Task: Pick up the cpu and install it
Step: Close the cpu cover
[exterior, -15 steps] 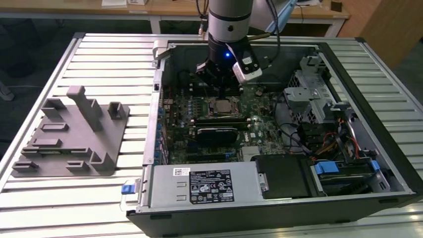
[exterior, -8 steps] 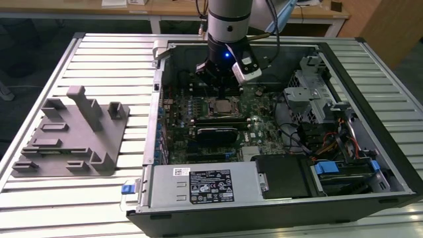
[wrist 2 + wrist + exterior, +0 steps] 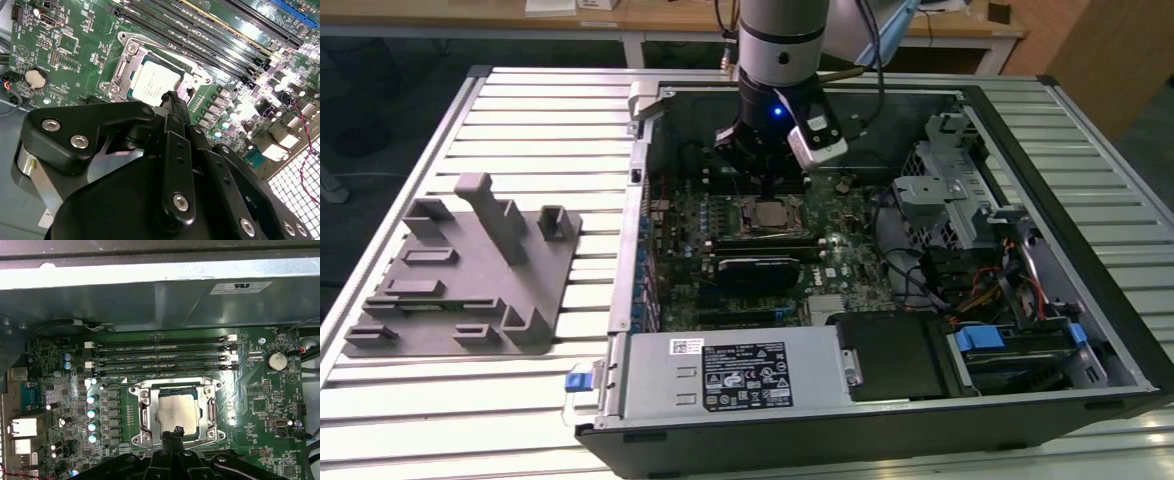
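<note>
Status for you, reading the exterior view from 9 o'clock round to 3.

- 9 o'clock: grey fixture (image 3: 467, 270) on the slatted bench (image 3: 520, 120), well apart from the arm.
- Centre: open PC case (image 3: 1121, 330) with the arm over the motherboard (image 3: 854, 250). The gripper (image 3: 770, 192) hangs just above the socket area, towards 12 o'clock on the board.
- The cpu (image 3: 177, 412) lies flat and square inside the socket frame (image 3: 145, 415), silver top up, next to the RAM slots (image 3: 160, 355). The second wrist view shows the cpu (image 3: 156, 82) seated the same way.
- In the first wrist view the jaws are pressed together with nothing between them. The gripper (image 3: 175, 432) tip sits over the cpu's near edge. You can't tell from these shots whether it touches the lid.
- 3 o'clock: drive cage (image 3: 947, 190), with cabling below it; neither is involved.

My read is that pick and place are done, since the chip is in the socket rather than in the jaws. Whether the retention plate and lever are latched isn't clear, so treat lock-down as unconfirmed.
</note>
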Action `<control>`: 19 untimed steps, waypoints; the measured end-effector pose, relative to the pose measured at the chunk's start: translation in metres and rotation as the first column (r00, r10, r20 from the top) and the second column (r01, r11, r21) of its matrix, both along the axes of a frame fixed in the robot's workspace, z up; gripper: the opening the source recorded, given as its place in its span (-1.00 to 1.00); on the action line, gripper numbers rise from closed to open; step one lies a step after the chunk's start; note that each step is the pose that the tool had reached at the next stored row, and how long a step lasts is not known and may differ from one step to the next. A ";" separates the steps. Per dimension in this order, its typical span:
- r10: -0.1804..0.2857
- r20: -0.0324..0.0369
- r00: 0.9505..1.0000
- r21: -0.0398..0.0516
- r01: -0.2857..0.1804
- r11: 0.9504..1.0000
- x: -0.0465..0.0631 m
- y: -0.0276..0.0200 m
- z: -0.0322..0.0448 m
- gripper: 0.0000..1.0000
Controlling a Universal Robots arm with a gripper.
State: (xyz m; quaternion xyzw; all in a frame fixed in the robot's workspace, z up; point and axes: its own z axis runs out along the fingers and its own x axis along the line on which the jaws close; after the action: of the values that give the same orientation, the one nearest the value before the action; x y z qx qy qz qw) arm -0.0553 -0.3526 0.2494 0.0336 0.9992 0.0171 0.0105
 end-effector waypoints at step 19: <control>0.000 0.000 1.000 0.000 0.000 1.000 -0.005 0.0006 -0.0035 -0.79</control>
State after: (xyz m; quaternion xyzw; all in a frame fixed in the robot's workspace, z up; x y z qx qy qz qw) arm -0.0605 -0.3521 0.2459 0.0337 0.9992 0.0171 0.0105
